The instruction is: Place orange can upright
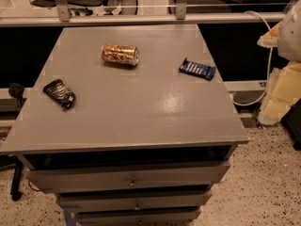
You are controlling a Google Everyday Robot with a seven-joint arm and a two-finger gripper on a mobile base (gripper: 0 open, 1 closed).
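Observation:
The orange can (pixel 120 54) lies on its side at the back middle of the grey cabinet top (pixel 141 107), with its silver top facing right. My gripper (pixel 282 93) hangs as a cream-yellow shape at the right edge of the view, beyond the cabinet's right side. It is far from the can and nothing shows in it.
A blue candy bar wrapper (pixel 197 69) lies at the back right of the top. A small black-and-white snack bag (pixel 59 93) lies near the left edge. Drawers (pixel 131 178) are below the front edge. A rail (pixel 141 19) runs behind the cabinet and a white cable (pixel 268 55) hangs at right.

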